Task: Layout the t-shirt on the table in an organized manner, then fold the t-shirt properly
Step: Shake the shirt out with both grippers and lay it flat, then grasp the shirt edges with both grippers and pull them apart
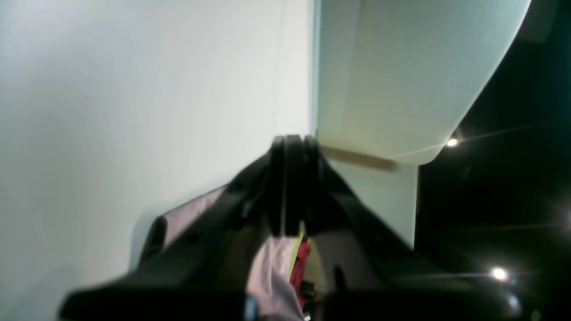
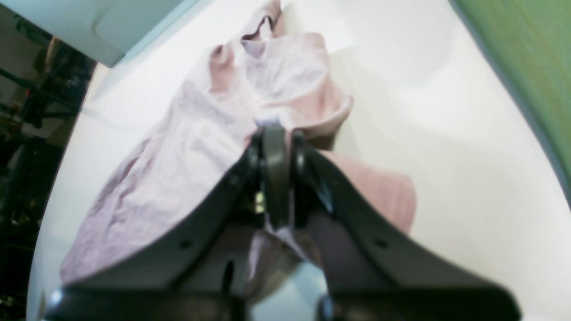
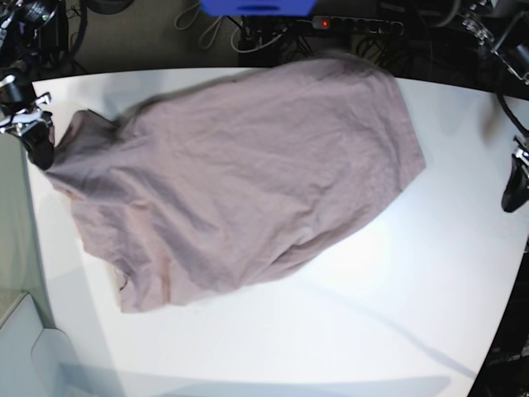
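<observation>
your t-shirt (image 3: pixel 240 174) is sprawling across the desk (image 3: pixel 388 314), filling most of the far half, from about 9 o'clock up past 12 and over to 2, wrinkled and bunched rather than flat. one loose end is hanging down toward 7 o'clock. your right gripper (image 3: pixel 37 149) is sitting out at the 9 o'clock edge with its jaws clenched on a pinch of the shirt; in the right wrist view the mauve cloth is bunching up right at the closed tips (image 2: pixel 276 133) and trailing back under them. your left gripper (image 3: pixel 514 192) is parked at the 3 o'clock edge, jaws clamped tight too, and its wrist view is showing nothing between them with bare white desk beyond. the front half of the desk, 4 through 8 o'clock, is just showing white surface apart from that loose end.
</observation>
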### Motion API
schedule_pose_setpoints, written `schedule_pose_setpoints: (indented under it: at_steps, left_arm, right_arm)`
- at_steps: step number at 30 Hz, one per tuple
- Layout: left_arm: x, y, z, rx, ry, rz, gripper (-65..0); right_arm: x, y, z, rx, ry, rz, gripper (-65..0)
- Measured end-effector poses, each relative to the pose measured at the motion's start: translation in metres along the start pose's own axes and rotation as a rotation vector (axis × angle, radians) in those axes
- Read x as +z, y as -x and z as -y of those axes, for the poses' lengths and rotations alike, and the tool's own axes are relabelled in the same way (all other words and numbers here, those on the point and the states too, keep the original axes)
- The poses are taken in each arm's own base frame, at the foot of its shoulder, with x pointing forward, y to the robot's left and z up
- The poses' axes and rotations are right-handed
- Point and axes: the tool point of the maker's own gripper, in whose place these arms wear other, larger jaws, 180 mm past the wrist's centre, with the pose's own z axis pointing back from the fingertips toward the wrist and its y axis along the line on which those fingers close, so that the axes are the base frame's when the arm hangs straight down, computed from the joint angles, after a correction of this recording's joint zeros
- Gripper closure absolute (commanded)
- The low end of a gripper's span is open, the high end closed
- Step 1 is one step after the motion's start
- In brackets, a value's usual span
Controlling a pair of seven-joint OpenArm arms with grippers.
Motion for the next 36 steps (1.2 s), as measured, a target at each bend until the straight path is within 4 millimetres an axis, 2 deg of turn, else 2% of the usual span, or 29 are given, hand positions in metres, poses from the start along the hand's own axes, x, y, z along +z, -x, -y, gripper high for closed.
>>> schedule_pose_setpoints:
  at_steps: [7,10,12,15,17,21,23,27,29,31,36]
  left_arm:
    - [-0.022,0.027,-0.007,-0.025,-0.045,-0.101,-1.1]
    - [-0.039,0.054,-0.008,-0.032,-0.042,-0.166,-5.9]
    - [-0.052,0.076,-0.003,-0.055,-0.029,-0.221,-12.7]
    - [-0.069,0.108,0.016,-0.11,0.018,-0.281,-24.0]
    - [-0.078,0.134,0.025,-0.125,0.052,-0.326,-26.7]
    - [-0.109,0.202,0.035,-0.109,0.098,-0.465,-23.8]
    - [-0.124,0.238,0.033,-0.106,0.077,-0.532,-20.8]
    - [-0.141,0.293,0.017,-0.138,-0.004,-0.611,-7.5]
    - [-0.144,0.31,0.004,-0.178,-0.065,-0.636,-0.2]
    - [-0.147,0.317,-0.011,-0.243,-0.143,-0.638,0.0]
    - [-0.15,0.282,-0.047,-0.417,-0.323,-0.508,-0.8]
  right_arm:
    - [0.001,0.0,0.01,0.011,0.014,-0.029,-38.9]
    - [0.001,-0.004,0.01,0.02,0.013,-0.021,-46.7]
    - [0.001,-0.002,0.01,0.017,0.012,-0.025,-48.3]
    - [0.001,0.0,0.01,0.018,0.012,-0.038,-48.5]
    - [0.0,0.008,0.009,0.018,0.009,-0.084,-48.5]
    - [-0.013,0.015,-0.006,0.018,-0.04,-0.113,-48.5]
    - [-0.02,0.021,-0.015,0.02,-0.07,-0.134,-48.5]
    - [-0.025,0.03,-0.024,0.024,-0.099,-0.166,-48.5]
    - [-0.026,0.031,-0.026,0.028,-0.107,-0.173,-48.5]
    - [-0.028,0.028,-0.027,0.045,-0.114,-0.177,-48.5]
    - [-0.034,0.013,-0.029,0.083,-0.128,-0.159,-48.5]
